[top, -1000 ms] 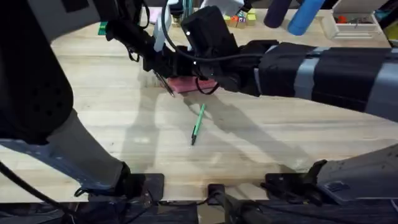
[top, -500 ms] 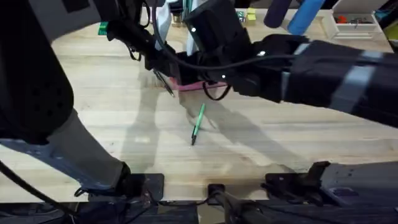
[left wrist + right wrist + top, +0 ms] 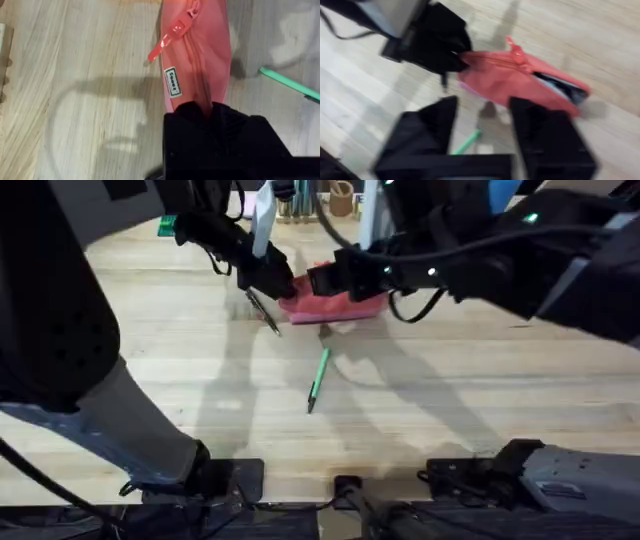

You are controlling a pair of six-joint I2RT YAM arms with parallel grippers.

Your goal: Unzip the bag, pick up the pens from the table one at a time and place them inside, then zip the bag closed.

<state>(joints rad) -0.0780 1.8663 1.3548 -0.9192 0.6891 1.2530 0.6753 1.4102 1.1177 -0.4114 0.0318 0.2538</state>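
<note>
The salmon-pink bag (image 3: 340, 307) lies on the table (image 3: 450, 410) at mid-back. My left gripper (image 3: 268, 283) is shut on its left end, and the left wrist view shows the pouch (image 3: 200, 55) with its zipper pull (image 3: 170, 35) lying off to one side. Just above the bag hovers my right gripper (image 3: 485, 120), open and empty. Beyond it the bag (image 3: 520, 75) gapes dark at its far end. The green pen (image 3: 318, 380) lies in front of the bag. A thin dark pen (image 3: 266, 315) lies by the left gripper.
A green block (image 3: 166, 224) sits at the back left, and wooden holders and coloured items (image 3: 340, 198) line the back edge. Bare tabletop stretches in front of and to the right of the green pen.
My right arm has swung up and to the right, uncovering the bag. The left gripper has kept its hold on the bag's end. Both pens lie where they were.
</note>
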